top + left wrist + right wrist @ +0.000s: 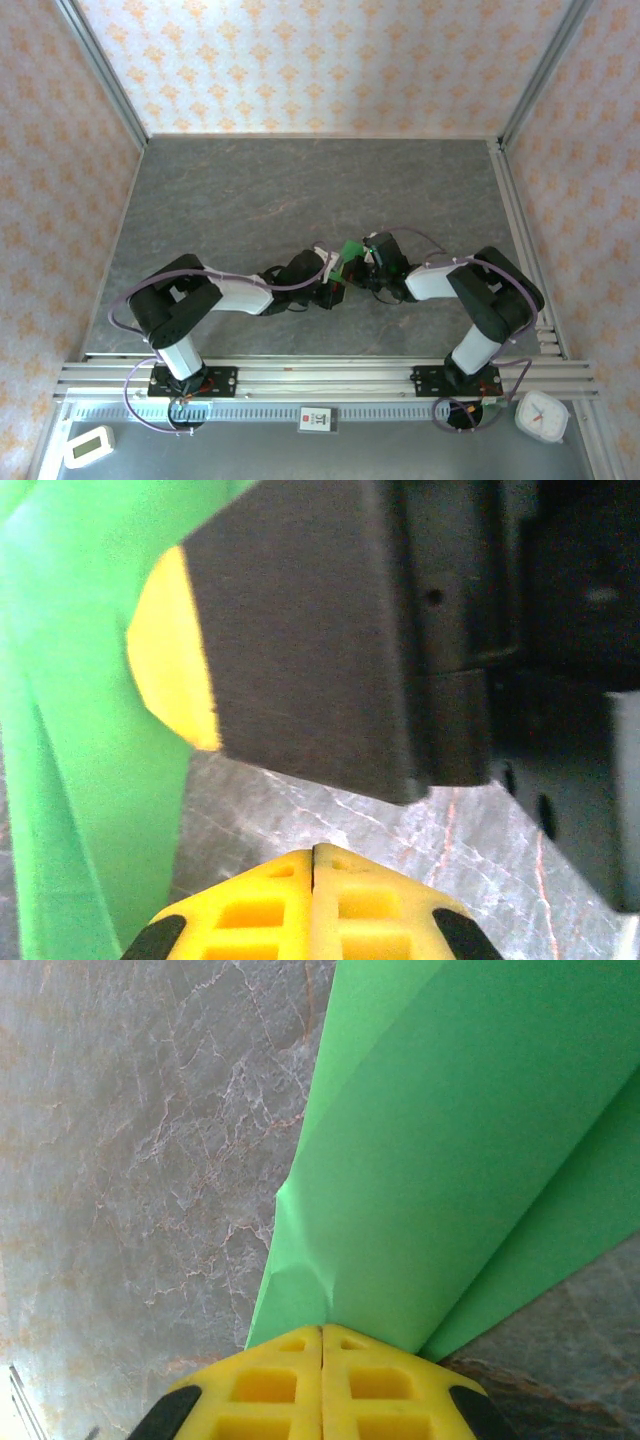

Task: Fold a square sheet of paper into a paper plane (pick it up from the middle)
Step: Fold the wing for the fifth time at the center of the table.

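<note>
Grey marbled table, walled on three sides with pale patterned paper. An aluminium rail runs along the near edge and carries both arm bases.

Left arm and right arm both reach inward. Their wrists meet near the table's middle, slightly right of centre.

Folded green paper sits between the two wrists, a small bright patch mostly covered by them from above. It seems raised off the table; hard to be sure.

Right gripper: yellow fingers pressed together, pinching the paper. In the right wrist view the paper comes straight out from between the fingertips and fans away up and to the right. It is in at least two layers, with long straight creases and a small crumple just above the grip. Bare table shows to the left.

Left gripper: yellow fingers closed flat against each other, nothing visible between them. In the left wrist view the paper stands off to the left of the fingertips as a tall green band, apart from them. A dark block with a yellow pad on its left edge hangs just ahead, touching or nearly touching the paper.

Near edge, in front of the rail: white round clock at right, white timer at left, small label card between.
</note>
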Action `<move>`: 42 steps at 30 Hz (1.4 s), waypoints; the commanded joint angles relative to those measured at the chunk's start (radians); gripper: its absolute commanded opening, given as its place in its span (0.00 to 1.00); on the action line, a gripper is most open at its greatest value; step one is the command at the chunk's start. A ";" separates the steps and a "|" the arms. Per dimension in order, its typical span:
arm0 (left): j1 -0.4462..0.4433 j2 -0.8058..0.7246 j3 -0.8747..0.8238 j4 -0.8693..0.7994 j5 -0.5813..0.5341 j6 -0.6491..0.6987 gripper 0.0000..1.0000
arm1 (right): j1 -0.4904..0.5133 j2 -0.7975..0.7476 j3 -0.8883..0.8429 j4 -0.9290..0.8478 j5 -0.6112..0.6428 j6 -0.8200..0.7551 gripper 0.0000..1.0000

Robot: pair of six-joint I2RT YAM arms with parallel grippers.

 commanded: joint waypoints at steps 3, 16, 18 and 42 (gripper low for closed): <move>0.044 0.014 -0.040 0.051 -0.018 -0.019 0.00 | 0.023 0.113 0.000 -0.064 0.052 0.002 0.06; 0.105 0.026 -0.203 0.238 0.037 -0.146 0.00 | 0.023 0.135 -0.005 -0.080 0.072 0.012 0.04; 0.112 0.015 -0.238 0.265 0.039 -0.168 0.00 | 0.023 0.135 -0.005 -0.086 0.077 0.012 0.03; 0.103 -0.178 -0.073 -0.010 -0.008 -0.125 0.00 | 0.023 0.144 -0.015 -0.075 0.082 0.022 0.03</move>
